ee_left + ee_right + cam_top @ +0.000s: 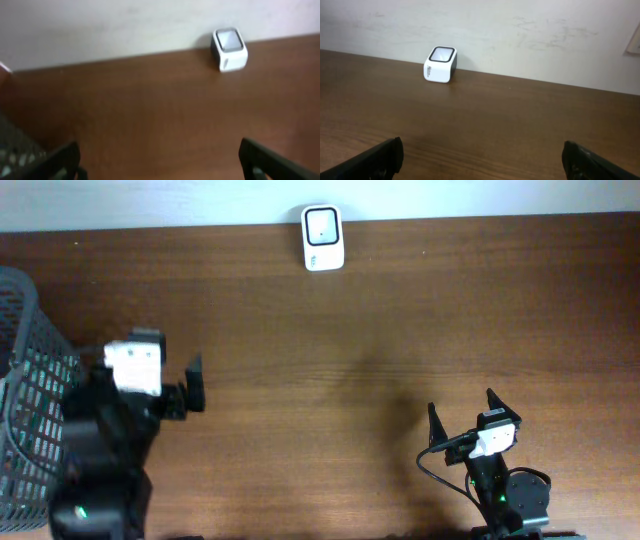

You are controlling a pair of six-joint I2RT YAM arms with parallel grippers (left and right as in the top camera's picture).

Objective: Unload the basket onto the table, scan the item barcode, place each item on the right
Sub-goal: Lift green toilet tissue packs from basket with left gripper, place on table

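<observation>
Left fingers (62, 157) apart, empty; right fingers (382, 157) apart, empty; one white scanner (322, 238); one mesh basket (25, 330).

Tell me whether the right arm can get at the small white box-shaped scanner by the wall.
Probably yes: only bare brown wooden table lies between the open right gripper and the small white box-shaped scanner, though it sits at the far edge.

There is one white scanner (322, 238), one dark mesh basket (22, 350) and one brown wooden table (400, 310). Two robot arms show, a left arm (100, 470) and a right arm (497, 480), each carrying one pair of jaws, so four fingers in all.
</observation>
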